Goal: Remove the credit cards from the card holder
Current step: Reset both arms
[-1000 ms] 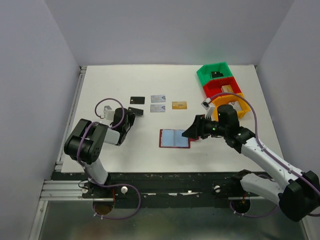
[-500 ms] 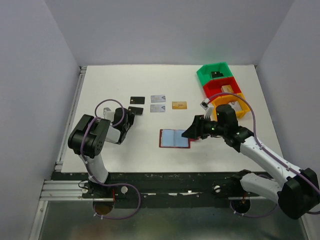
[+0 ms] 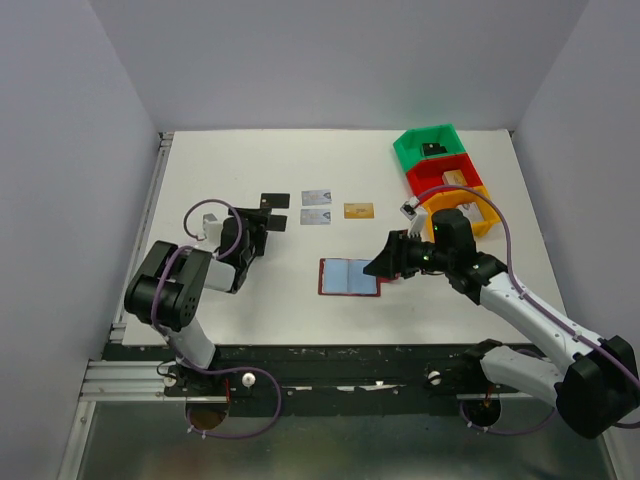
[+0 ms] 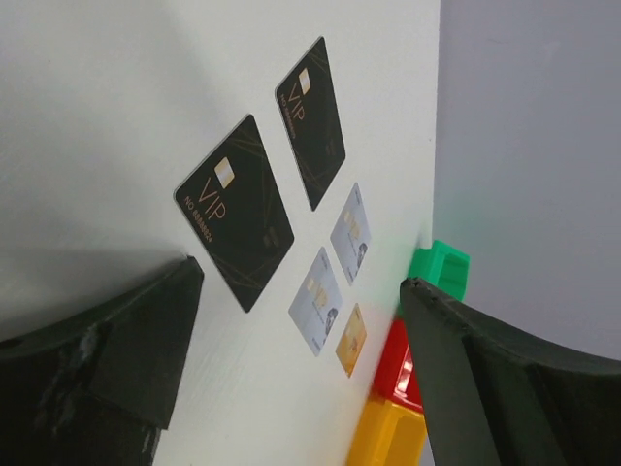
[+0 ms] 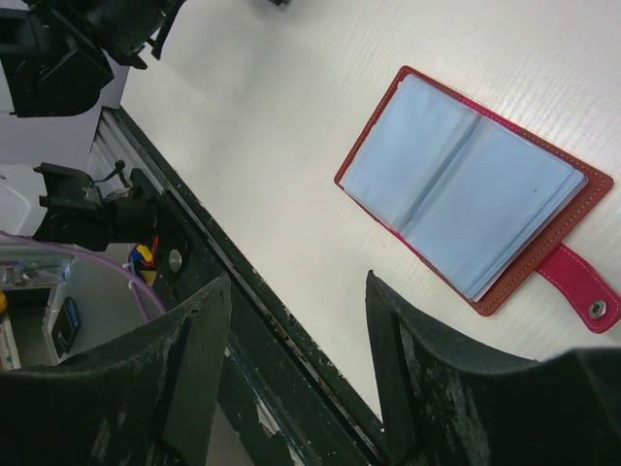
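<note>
REMOTE RIG, TOP VIEW: My left tool hangs with its jaws wide apart and empty, a black card showing between them. It is one of five credit cards lying flat on the white surface. At 5 o'clock from them the card holder lies spread open. My right tool, also open and empty, hovers at its 3 o'clock edge.

On your white tabletop lie five credit cards mid-surface, the open card holder toward the near edge, and three bins at the far right corner.
</note>
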You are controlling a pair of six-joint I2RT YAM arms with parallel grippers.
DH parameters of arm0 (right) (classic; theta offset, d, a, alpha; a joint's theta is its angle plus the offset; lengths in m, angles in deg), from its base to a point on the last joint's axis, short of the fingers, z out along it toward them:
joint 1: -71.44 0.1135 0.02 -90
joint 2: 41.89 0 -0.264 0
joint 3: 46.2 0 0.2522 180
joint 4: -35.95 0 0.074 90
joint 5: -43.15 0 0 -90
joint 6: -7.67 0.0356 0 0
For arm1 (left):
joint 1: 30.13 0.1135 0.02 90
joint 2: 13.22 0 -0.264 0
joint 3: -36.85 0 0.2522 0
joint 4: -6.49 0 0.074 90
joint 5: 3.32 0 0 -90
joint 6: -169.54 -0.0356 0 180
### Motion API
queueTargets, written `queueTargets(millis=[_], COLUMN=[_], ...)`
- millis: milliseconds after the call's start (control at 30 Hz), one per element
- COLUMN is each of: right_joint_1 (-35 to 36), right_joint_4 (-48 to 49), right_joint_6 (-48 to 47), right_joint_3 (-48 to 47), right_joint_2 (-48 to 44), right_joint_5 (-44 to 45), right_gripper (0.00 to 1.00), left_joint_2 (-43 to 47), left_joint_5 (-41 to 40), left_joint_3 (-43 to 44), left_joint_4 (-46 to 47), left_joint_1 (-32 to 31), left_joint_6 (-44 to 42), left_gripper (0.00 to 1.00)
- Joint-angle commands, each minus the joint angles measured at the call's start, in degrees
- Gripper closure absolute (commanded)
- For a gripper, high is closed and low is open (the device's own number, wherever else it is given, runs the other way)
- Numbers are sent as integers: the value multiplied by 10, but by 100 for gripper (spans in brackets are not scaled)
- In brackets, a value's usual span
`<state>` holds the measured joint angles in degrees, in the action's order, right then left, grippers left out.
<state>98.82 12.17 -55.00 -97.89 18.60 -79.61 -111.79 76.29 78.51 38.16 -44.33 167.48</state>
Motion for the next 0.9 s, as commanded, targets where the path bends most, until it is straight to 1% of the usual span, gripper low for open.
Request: queueTargets(millis=[0,67,167,200,233,267,333,433,467,567,667,767,867], right_joint_1=[0,0,0,0,-1,0,0,0,-1,0,0,0,-1], right_joint_4=[-18,-19,-27,-31,-34,-39,-50,-61,-64,-69,-69,-65,-69], right_joint_6=[-11,-11,-14,-15,-18,-21,-27,-32,-32,-22,-17,-24,-18], right_joint_3=[-11,-10,-10,-10,-9,-10,-10,-7,-6,1,6,8,1], right_joint_2=[0,-2,-9,-13,-19,-24,-35,-50,-57,-76,-99,-125,-136], right_joint_5=[1,1,5,10,17,25,46,83,103,166,216,242,265], right_gripper=[35,35,35,35,35,35,35,35,35,35,32,29,25], left_joint_2=[65,103,163,193,219,245,289,353,365,391,417,450,467], left_joint_5=[3,-2,2,2,-2,-4,-17,-38,-38,-46,-52,-46,-60], left_joint_3=[-43,-50,-55,-43,-26,-1,42,84,94,131,153,136,136], left_joint_4=[-84,-142,-219,-268,-318,-399,-513,-621,-642,-737,-797,-794,-823], left_joint_1=[9,16,25,25,24,23,22,22,22,22,22,22,22], left_joint_6=[-17,-24,-64,-87,-136,-172,-242,-310,-332,-340,-366,-397,-393], left_gripper=[1,1,1,1,1,1,1,1,1,1,1,1,1])
